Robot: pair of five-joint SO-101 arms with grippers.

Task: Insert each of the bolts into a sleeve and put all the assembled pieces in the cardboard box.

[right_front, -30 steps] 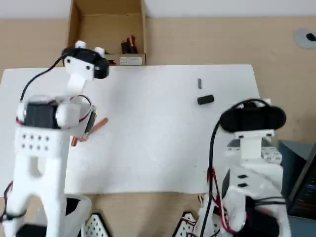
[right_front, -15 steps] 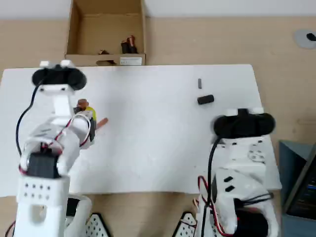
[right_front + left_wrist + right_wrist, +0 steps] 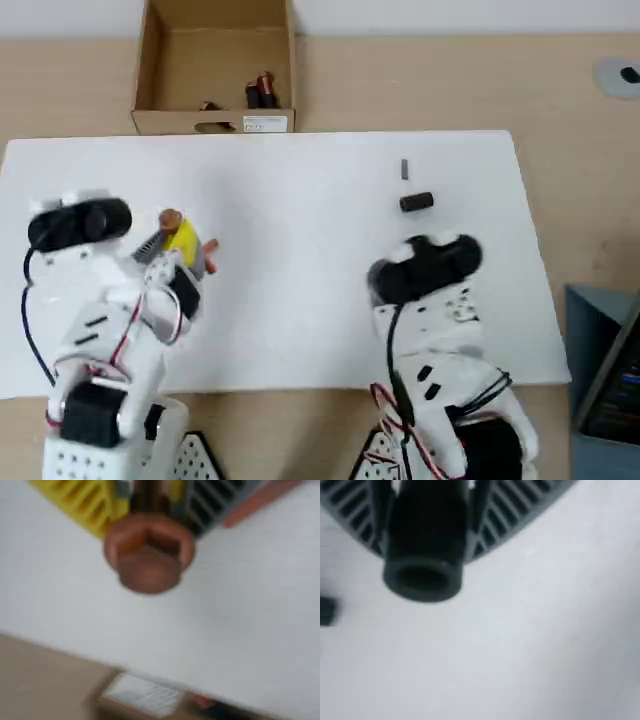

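My left gripper (image 3: 150, 497) is shut on a copper bolt (image 3: 149, 555), whose hex head points out past the yellow finger (image 3: 75, 500). From above, that bolt (image 3: 170, 217) hangs over the left side of the white mat (image 3: 300, 290). A second copper bolt (image 3: 208, 248) lies on the mat right beside it. My right gripper (image 3: 427, 505) is shut on a black sleeve (image 3: 424, 555), open end outward. The right arm (image 3: 425, 268) stands over the mat's right half. The cardboard box (image 3: 150, 60) at the back left holds assembled pieces (image 3: 260, 90).
A loose black sleeve (image 3: 416, 202) and a small dark pin (image 3: 404, 169) lie on the mat beyond the right arm. A dark device (image 3: 610, 370) stands off the mat at the right edge. Bare mat stretches between the two arms.
The left arm has folded back from the box toward the front, lifting a copper bolt off the mat. The right arm has swung left toward the middle.
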